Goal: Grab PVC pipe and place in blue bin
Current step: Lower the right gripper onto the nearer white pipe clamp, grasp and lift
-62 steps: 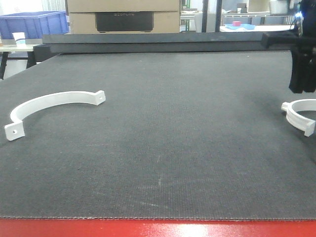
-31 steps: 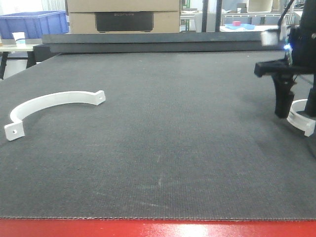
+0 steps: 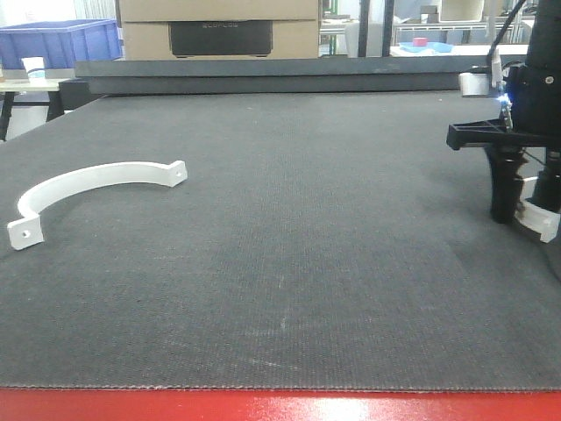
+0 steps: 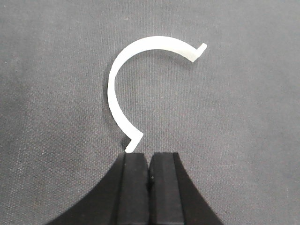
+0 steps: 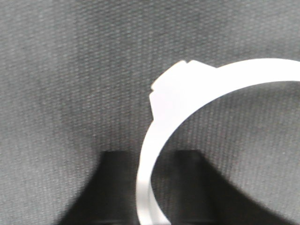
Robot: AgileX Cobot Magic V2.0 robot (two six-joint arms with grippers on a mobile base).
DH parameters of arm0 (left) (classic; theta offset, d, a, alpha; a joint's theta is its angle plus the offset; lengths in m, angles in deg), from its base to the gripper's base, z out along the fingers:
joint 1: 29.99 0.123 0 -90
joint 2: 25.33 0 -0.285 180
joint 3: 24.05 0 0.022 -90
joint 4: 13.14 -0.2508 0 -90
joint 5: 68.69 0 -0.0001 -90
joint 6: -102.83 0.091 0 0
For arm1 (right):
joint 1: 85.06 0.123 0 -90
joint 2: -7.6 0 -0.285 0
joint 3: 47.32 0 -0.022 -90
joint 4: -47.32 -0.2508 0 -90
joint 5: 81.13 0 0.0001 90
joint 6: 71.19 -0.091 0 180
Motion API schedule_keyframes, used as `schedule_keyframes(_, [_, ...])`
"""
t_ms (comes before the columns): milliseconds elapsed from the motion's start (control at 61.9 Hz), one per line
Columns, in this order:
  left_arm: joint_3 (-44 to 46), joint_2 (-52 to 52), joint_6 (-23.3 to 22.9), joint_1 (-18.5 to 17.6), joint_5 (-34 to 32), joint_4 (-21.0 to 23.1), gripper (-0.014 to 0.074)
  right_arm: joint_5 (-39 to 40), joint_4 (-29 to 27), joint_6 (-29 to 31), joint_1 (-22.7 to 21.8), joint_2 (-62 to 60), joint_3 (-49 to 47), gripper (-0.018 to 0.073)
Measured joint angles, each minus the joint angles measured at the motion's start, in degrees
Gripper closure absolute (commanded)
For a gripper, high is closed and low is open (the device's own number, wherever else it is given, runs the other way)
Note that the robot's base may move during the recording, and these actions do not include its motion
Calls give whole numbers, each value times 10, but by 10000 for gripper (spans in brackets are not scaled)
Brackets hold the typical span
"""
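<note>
At the right edge of the dark mat (image 3: pixel 289 228) lies a white, curved PVC piece (image 3: pixel 536 219). Its band runs between the spread fingers of the right gripper (image 3: pixel 523 209), which points straight down, not yet pinching. A second white arc (image 3: pixel 96 180) rests far left, and the blue bin (image 3: pixel 57 42) sits beyond the mat. The left gripper (image 4: pixel 149 161) hovers pressed shut, empty, just short of an arc.

Dark grey woven-fabric tabletop (image 3: pixel 280 246), filling most of the front view. Thin red strip (image 3: pixel 280 405) along near edge. Long black raised bar (image 3: pixel 263 77) across far edge. Brown cardboard box with black panel (image 3: pixel 219 26) behind bar. Pale side table (image 3: pixel 22 85) far left, bearing white cup (image 3: pixel 33 68). Bright light upper left. Cluttered white surfaces in far right background, indistinct.
</note>
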Motion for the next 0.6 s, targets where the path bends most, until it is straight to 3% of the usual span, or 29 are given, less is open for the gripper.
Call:
schedule_keyframes(48, [0,0,0,0,1,0,707,0,-1,0,0,0,0,729])
schedule_keyframes(323, [8,4,-15,0,43,-2,707,-36,3,0,0,1,-19,713])
schedule_keyframes(598, [122,107,-31,0,152,-72,707,-60,4,0,0,-41,-31,713])
